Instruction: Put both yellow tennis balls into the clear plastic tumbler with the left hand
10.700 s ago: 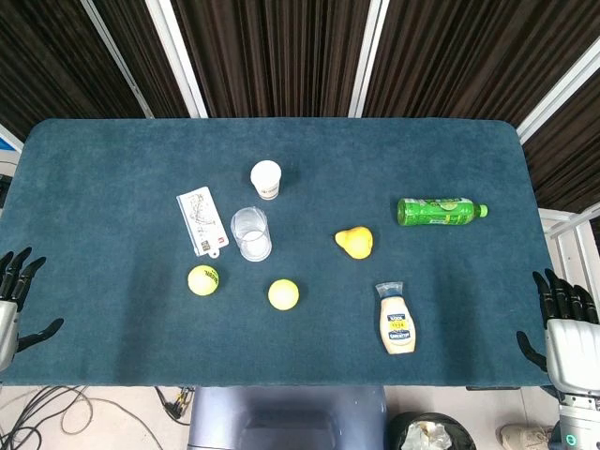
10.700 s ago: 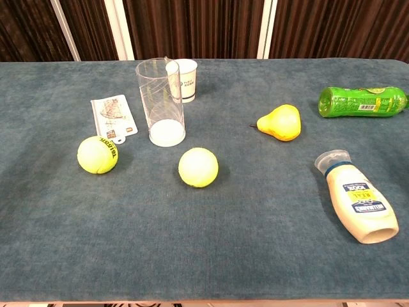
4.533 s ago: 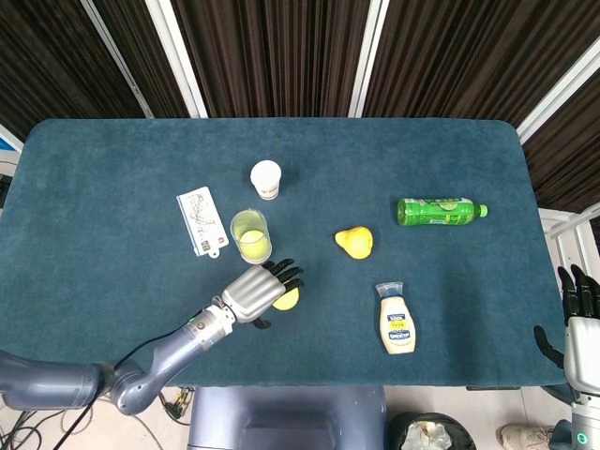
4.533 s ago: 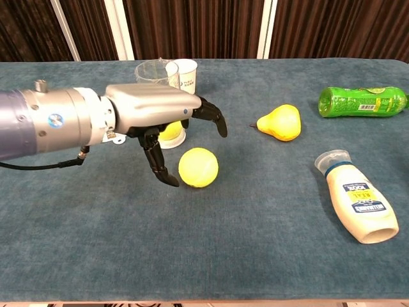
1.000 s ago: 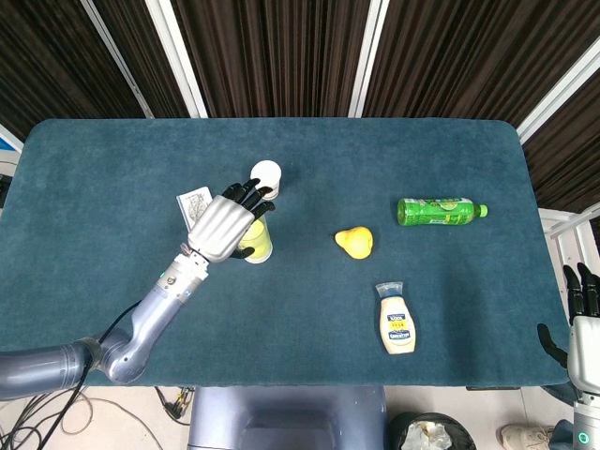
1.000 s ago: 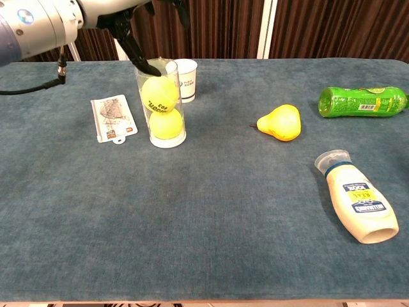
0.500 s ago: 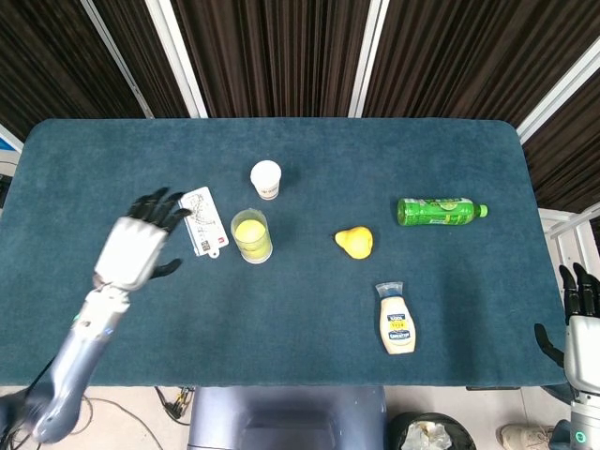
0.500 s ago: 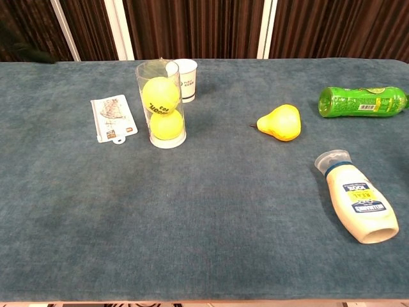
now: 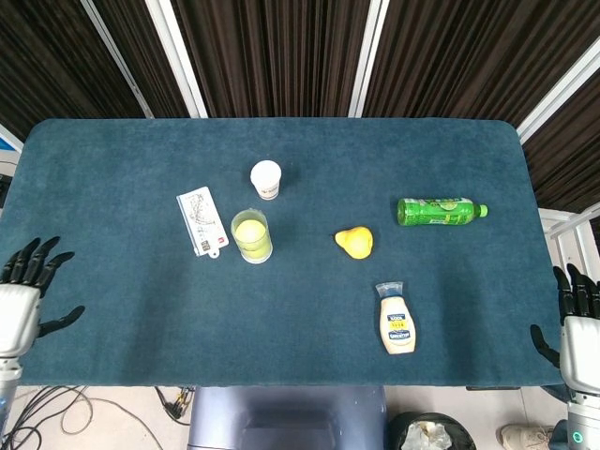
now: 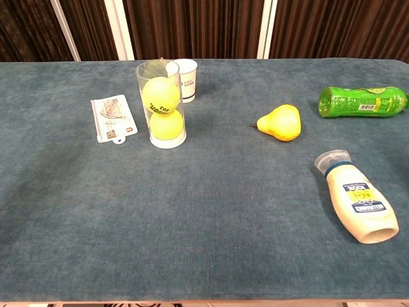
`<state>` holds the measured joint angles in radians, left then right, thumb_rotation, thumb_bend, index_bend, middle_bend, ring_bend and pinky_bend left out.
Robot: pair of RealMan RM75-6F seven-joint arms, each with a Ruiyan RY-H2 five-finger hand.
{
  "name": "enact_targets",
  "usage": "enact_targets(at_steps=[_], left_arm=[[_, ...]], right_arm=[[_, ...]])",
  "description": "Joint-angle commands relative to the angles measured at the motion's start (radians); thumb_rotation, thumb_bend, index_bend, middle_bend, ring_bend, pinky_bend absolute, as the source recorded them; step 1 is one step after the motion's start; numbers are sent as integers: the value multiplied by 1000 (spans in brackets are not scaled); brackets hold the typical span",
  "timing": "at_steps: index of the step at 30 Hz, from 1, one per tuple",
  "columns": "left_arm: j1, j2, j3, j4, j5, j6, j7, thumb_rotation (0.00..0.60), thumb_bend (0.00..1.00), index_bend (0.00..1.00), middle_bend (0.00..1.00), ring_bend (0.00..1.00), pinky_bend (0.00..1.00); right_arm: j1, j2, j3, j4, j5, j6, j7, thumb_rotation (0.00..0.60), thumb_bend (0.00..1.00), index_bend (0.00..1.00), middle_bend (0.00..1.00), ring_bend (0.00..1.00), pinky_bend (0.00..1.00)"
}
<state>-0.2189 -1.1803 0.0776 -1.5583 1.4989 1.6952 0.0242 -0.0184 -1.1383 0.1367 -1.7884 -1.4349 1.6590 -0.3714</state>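
Note:
The clear plastic tumbler stands upright left of the table's middle. Two yellow tennis balls are stacked inside it, the upper ball resting on the lower ball. My left hand hangs off the table's front left edge, empty, with its fingers spread. At the front right edge my right hand is likewise empty, fingers apart. Neither hand appears in the chest view.
A white paper cup stands just behind the tumbler and a printed card lies to its left. A yellow pear, a green bottle and a mayonnaise bottle lie on the right half of the blue table.
My left hand has drawn back from beside the card to the table's front left edge. Both balls stay in the tumbler.

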Motion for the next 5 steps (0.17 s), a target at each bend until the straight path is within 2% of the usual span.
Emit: enact_targets(at_steps=[1, 5], left_arm=[[29, 0, 6, 37, -2, 1, -75, 600, 70, 212, 62, 10, 128], [46, 4, -5, 64, 2, -2, -110, 600, 70, 211, 57, 10, 128]], right_arm=[[0, 2, -2, -1, -1, -2, 1, 600, 339, 87, 75, 122, 112], [0, 2, -3, -2, -5, -1, -1, 600, 339, 87, 75, 122, 112]])
